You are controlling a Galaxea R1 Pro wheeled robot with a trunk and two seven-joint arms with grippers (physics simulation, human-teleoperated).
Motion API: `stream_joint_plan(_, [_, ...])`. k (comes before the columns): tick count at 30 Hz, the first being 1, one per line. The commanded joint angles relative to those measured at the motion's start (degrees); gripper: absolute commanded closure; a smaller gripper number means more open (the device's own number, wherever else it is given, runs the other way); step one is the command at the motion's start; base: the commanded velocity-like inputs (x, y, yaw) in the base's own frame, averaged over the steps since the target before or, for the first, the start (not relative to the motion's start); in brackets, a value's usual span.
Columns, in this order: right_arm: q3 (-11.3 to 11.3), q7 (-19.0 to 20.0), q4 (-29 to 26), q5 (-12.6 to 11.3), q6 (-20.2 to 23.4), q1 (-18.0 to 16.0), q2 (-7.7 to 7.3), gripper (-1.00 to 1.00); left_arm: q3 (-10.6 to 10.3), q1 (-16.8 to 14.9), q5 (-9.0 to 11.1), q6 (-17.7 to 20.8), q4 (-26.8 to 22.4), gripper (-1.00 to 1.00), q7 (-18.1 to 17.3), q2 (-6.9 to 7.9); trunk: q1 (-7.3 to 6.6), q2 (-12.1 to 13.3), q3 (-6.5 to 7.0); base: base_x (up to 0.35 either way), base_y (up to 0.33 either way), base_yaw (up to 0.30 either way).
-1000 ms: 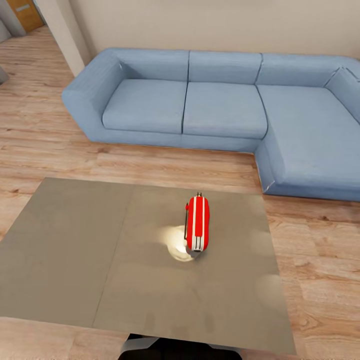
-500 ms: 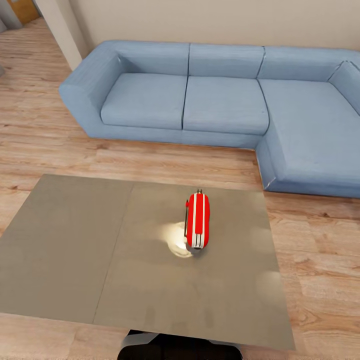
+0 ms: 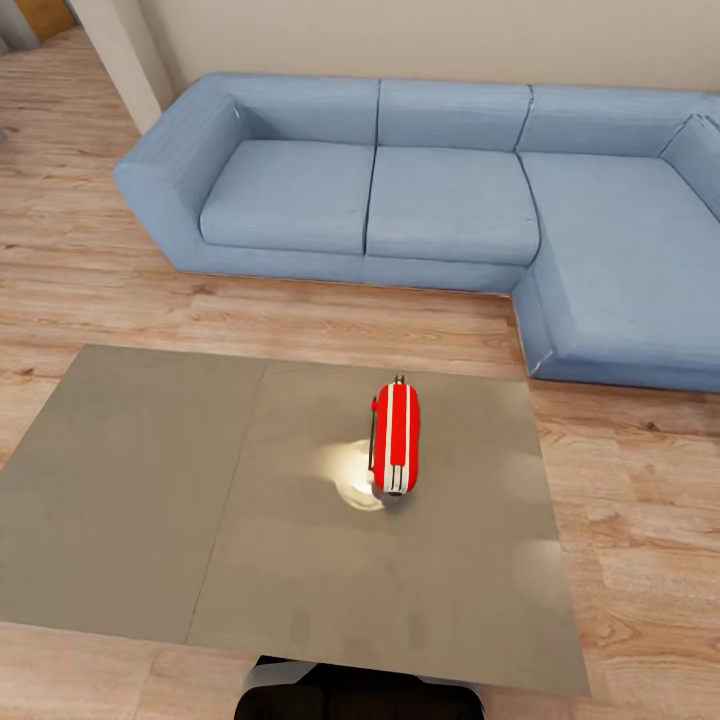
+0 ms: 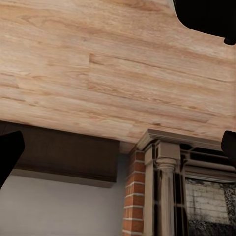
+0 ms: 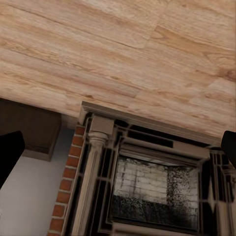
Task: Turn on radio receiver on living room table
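The red radio receiver [image 3: 396, 438] with white stripes lies on the right panel of the grey-taupe table [image 3: 150, 500], its white end face towards me and its thin black handle along its left side. A bright glare spot sits on the tabletop just left of it. In the left wrist view my left gripper [image 4: 118, 157] stands open, its dark fingertips [image 4: 7, 155] at the frame's edges, with nothing between them. My right gripper [image 5: 118, 157] is likewise open and empty, with its fingertips [image 5: 7, 155] wide apart. Both wrist views look at wood floor, away from the radio.
A blue L-shaped sofa [image 3: 450, 200] runs behind the table and down the right side, with a strip of wood plank floor [image 3: 330, 325] between them. My dark base [image 3: 350, 695] shows at the table's near edge. A brick fireplace surround [image 5: 147, 177] appears in both wrist views.
The whole head view has shifted a little: sofa and table sit slightly higher in the picture, so the camera moved. The radio keeps its place on the table.
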Motion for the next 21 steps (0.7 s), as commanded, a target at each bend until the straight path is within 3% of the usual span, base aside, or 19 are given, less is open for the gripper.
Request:
stream_joint_plan(1, [0.0,0.0,0.0,-0.01,0.0,0.0,0.0,-1.0,0.0,0.0,0.0,0.0,0.0,-1.0,0.0,-0.01,0.0,0.0,0.0,0.0,0.0,0.0])
stream_joint_plan(21, [0.03,0.49,0.0,0.26,-0.62,0.0,-0.15,-1.0,0.0,0.0,0.0,0.0,0.0,-1.0,0.0,0.01,0.0,0.0,-0.02,0.0,0.0,0.0])
